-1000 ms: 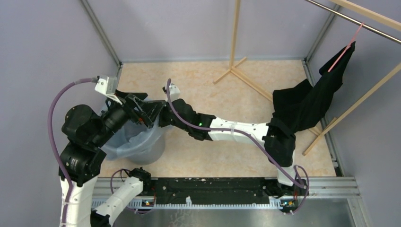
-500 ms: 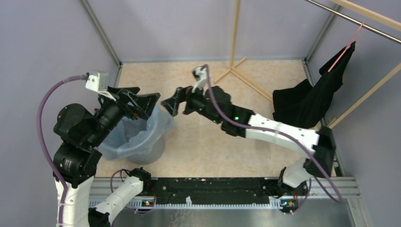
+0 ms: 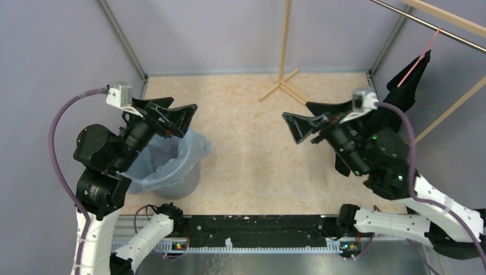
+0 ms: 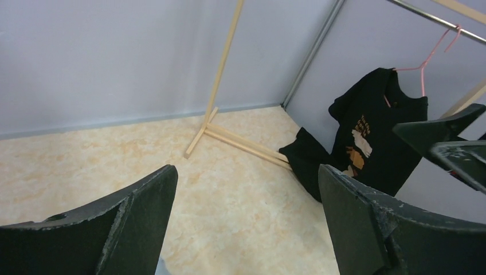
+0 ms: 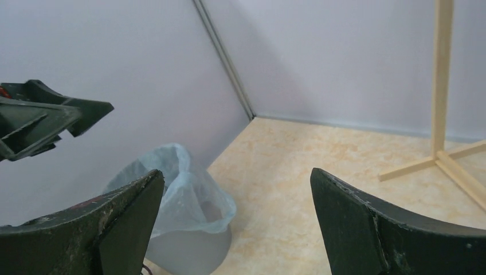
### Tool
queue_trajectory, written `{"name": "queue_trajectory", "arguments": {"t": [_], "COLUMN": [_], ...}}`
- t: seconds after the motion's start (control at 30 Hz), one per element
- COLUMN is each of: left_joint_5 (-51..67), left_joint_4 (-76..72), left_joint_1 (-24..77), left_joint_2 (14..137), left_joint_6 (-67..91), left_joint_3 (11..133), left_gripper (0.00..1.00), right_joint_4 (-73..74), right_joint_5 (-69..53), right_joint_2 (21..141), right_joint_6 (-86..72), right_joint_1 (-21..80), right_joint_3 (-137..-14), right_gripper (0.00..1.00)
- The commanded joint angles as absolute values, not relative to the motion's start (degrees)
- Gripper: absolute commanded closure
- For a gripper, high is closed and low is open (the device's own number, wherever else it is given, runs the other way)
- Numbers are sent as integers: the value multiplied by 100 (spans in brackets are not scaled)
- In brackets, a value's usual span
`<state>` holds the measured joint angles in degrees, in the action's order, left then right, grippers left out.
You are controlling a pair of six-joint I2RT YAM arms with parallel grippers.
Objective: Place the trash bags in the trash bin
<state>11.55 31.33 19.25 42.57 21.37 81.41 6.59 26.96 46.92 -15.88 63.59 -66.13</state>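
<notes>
Left gripper (image 3: 182, 109) and right gripper (image 3: 297, 113) both gape empty. My right wrist shows the trash bag (image 5: 172, 189) lining the trash bin (image 5: 189, 255); left wrist shows the black shirt (image 4: 375, 149), print unreadable.

Grey trash bin (image 3: 183, 183), lined with a light-blue trash bag (image 3: 193, 146), stands at the left of the beige marbled table (image 3: 246, 166); a wooden stand (image 3: 279, 86) rests toward the far edge.

The light-blue trash bag (image 3: 193, 148) sits in the grey trash bin (image 3: 184, 184) at the left, its film draped over the rim. The left gripper (image 3: 184, 105) hangs above it, jaws spread, empty. The right gripper (image 3: 295, 112), also spread wide, faces it from well apart, near the black garment (image 3: 410, 86).
</notes>
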Motion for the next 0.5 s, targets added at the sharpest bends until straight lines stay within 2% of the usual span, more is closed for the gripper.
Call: {"name": "queue_trajectory", "arguments": {"t": [0.0, 0.47], "left_joint_5": [1263, 931], "left_joint_4": [2308, 2116], "left_joint_1": [1942, 1942], "left_joint_2": [4391, 4432], "left_joint_6": [2274, 2356], "left_joint_3": [8110, 8028], "left_gripper": [1, 1], "right_joint_4": [865, 805], "right_joint_5": [2751, 3136], "right_joint_2": [4099, 3424], "right_joint_6": [-1257, -1173], "right_joint_1": [6354, 6355], "right_joint_3": [-6381, -5987], "right_gripper": [1, 1]}}
